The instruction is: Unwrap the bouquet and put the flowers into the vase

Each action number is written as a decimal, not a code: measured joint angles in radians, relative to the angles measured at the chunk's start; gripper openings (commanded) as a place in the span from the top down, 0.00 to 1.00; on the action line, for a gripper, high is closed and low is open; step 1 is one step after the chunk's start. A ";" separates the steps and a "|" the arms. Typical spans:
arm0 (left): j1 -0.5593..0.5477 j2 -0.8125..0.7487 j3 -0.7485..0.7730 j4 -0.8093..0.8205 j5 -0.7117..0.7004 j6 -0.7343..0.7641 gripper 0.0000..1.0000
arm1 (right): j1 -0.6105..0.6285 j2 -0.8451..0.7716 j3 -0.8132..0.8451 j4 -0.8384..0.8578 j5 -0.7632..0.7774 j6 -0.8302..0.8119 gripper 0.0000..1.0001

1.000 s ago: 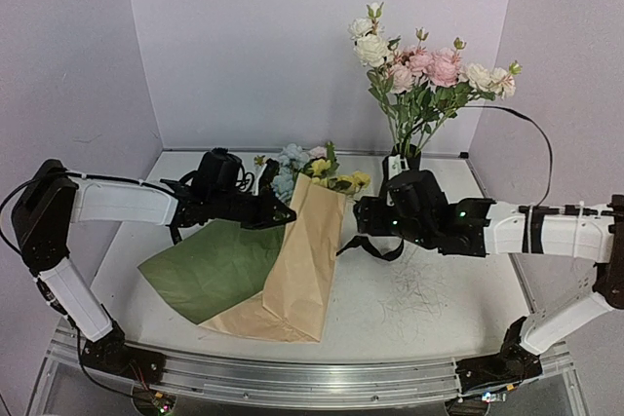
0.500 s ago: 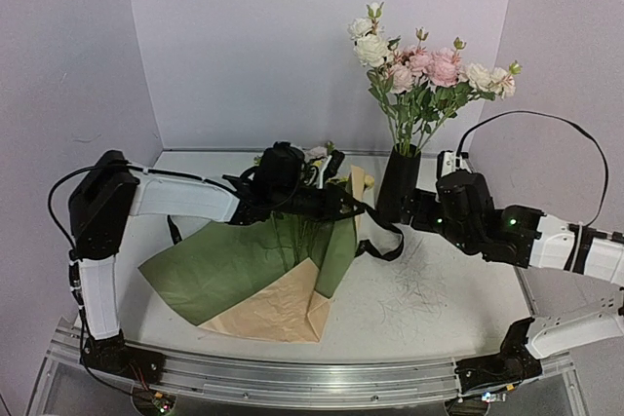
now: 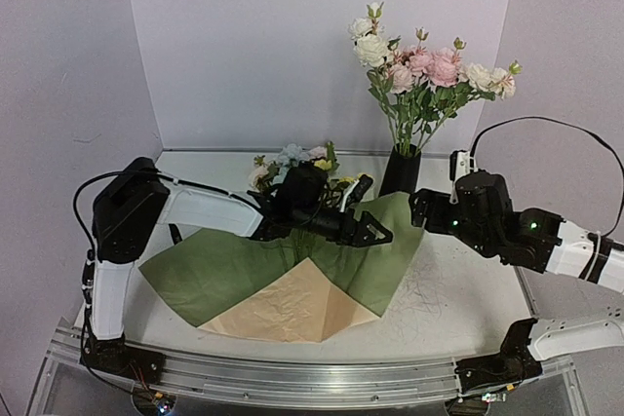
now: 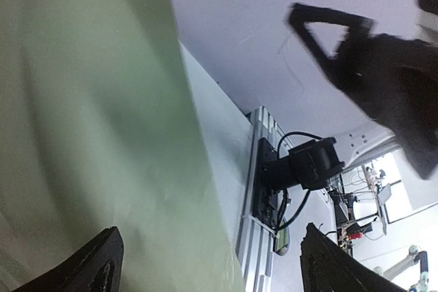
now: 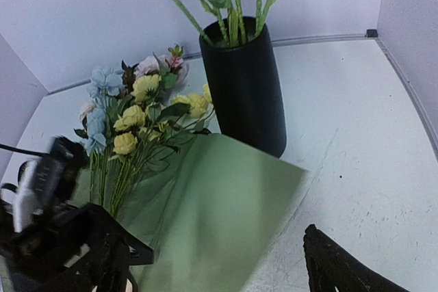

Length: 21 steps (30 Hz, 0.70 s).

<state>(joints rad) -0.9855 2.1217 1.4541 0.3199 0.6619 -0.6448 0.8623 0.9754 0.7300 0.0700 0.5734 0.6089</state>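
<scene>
The bouquet's wrapping paper (image 3: 224,265) lies spread open on the table, green side up, with a tan fold at the front. Its right flap (image 5: 219,217) reaches the foot of the black vase (image 5: 250,83). The flowers (image 5: 133,117), blue, yellow and pink, lie on the paper's far part with their stems toward me. My left gripper (image 3: 372,211) hovers open over the right flap, with nothing between its fingers (image 4: 96,264). To the right of the flap my right gripper (image 3: 417,209) stands open and empty, facing the vase and the flowers.
A tall bunch of cream and pink roses (image 3: 424,70) fills the vase (image 3: 400,170) at the back right. Purple walls close the back and both sides. The metal rail (image 3: 292,377) runs along the table's near edge.
The left gripper swept right, pulling the paper's flap over so the sheet opened green side up, then opened and let go. The right arm drew back to the right.
</scene>
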 measured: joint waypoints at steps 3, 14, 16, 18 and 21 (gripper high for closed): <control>0.002 -0.149 -0.108 -0.002 0.020 0.042 0.09 | 0.000 0.053 0.001 0.000 -0.042 -0.003 0.09; 0.212 -0.525 -0.357 -0.055 -0.055 0.083 0.18 | -0.003 0.306 0.117 0.015 -0.273 -0.040 0.19; 0.233 -0.515 -0.357 -0.171 -0.143 0.122 0.17 | -0.004 0.372 0.154 0.039 -0.349 -0.057 0.19; 0.231 -0.505 -0.357 -0.286 -0.224 0.161 0.16 | -0.004 0.435 0.172 0.073 -0.432 -0.065 0.19; 0.223 -0.497 -0.357 -0.396 -0.301 0.197 0.17 | -0.004 0.535 0.177 0.129 -0.563 -0.067 0.31</control>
<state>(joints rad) -0.7628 1.6245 1.0973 -0.0756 0.3608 -0.4476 0.8585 1.5106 0.9070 0.1986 0.0109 0.5418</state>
